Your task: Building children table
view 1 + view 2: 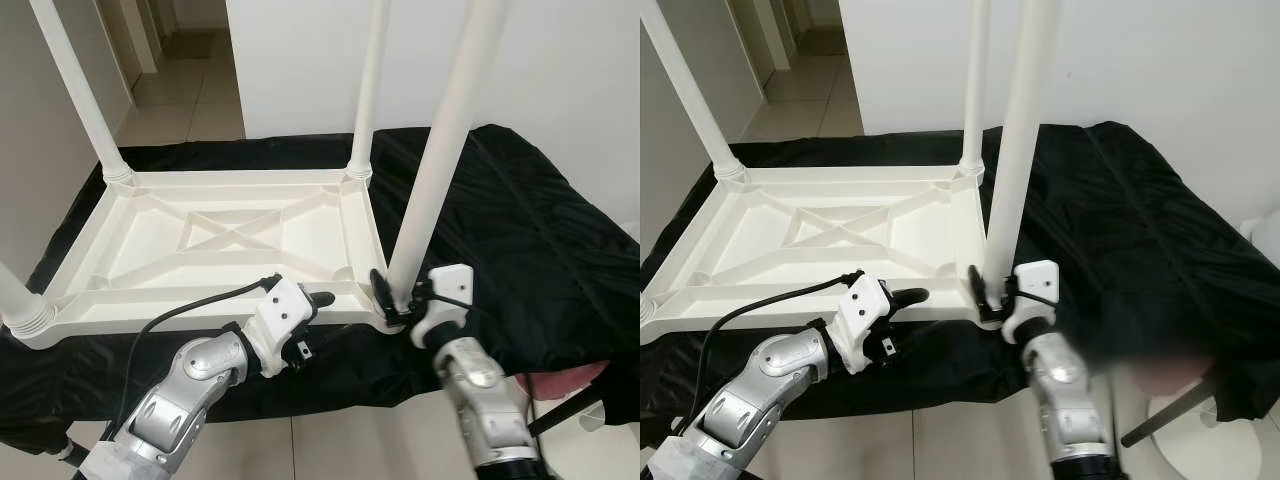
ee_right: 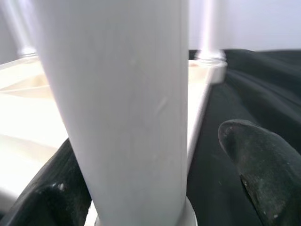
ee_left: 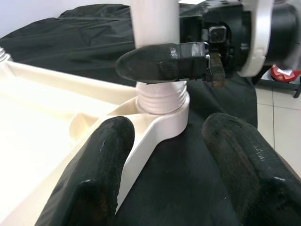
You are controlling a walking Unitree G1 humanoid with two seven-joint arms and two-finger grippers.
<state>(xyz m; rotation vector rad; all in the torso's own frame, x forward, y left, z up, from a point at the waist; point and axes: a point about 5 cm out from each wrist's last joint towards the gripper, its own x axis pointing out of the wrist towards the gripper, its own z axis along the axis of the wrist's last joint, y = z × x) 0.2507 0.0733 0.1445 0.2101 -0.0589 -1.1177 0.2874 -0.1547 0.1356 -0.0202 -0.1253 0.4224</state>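
With the tabletop upside down on the black cloth, all four legs stand in their sockets; the right gripper, jaws around the 5 o'clock leg, seems to be seating it, while the left gripper waits open beside it.

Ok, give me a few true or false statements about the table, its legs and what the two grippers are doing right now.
1. The tabletop lies upside down on a black cloth. True.
2. The right gripper is at the base of the near right leg. True.
3. The left gripper is clamped on that leg. False: its fingers stand open, astride the corner socket.
4. The tabletop rests on bare floor tiles. False: it sits on the cloth.
5. Legs stand at the far corners. True.
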